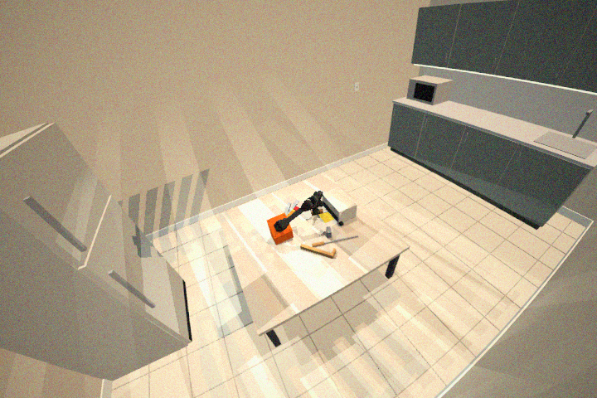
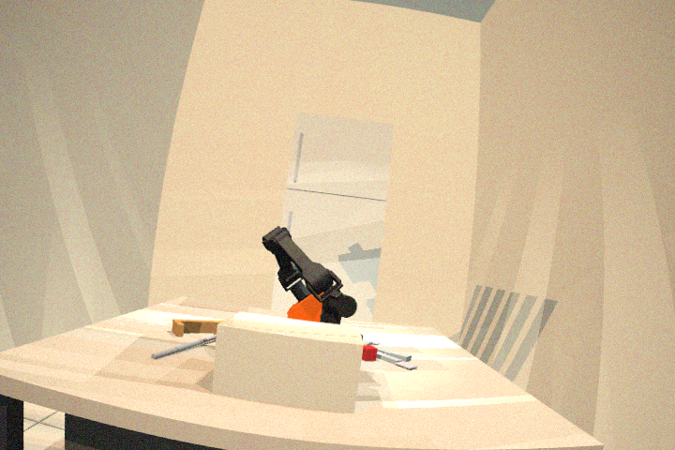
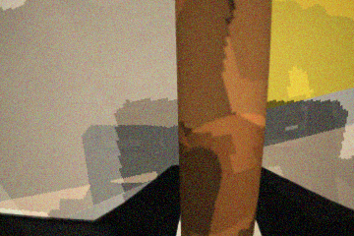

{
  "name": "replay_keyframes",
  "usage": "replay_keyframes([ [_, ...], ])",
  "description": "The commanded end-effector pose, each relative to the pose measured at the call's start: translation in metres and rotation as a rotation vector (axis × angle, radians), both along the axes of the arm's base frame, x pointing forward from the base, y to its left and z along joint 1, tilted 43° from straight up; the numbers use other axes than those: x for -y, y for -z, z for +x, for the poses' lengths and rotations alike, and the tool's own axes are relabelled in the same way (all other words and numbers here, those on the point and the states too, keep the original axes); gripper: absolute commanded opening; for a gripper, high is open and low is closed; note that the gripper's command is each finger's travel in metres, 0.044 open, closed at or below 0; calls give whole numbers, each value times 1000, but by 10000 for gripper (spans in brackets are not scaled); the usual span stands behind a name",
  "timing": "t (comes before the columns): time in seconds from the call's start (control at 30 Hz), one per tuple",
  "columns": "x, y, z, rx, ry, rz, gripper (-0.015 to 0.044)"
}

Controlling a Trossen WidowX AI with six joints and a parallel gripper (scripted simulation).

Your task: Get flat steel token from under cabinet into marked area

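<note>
The cabinet is a pale box [image 1: 340,205] [image 2: 288,366] standing on the table [image 1: 303,300] [image 2: 444,419]. A yellow patch [image 1: 326,217] [image 3: 318,49] lies in front of its dark lower front edge and seems to be the marked area. My gripper [image 1: 317,211] [image 3: 213,174] is shut on a brown wooden handle [image 3: 224,98], which runs straight up through the wrist view between the black fingers. It is close to the yellow patch, on the robot's side. The far end of the held tool cannot be made out. The steel token cannot be made out in any view.
A wooden hammer-shaped tool [image 1: 317,250] [image 2: 195,326] and a thin rod with a wooden grip [image 1: 334,240] lie off to one side. A small grey object [image 1: 327,231] stands nearer the cabinet. A red block [image 2: 368,352] and grey tongs-like strips [image 2: 394,356] lie on the other side.
</note>
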State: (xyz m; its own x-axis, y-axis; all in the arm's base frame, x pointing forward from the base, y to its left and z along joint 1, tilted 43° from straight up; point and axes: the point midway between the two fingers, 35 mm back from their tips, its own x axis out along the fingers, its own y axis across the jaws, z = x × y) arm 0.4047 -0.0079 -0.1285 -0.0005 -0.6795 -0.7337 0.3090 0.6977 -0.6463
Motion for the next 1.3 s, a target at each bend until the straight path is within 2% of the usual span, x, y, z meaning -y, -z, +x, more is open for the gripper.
replay_keyframes([
  [0.0, 3, -2, 0, 2, 3, -4, 0],
  [1.27, -6, 8, -38, 1, 3, -3, 0],
])
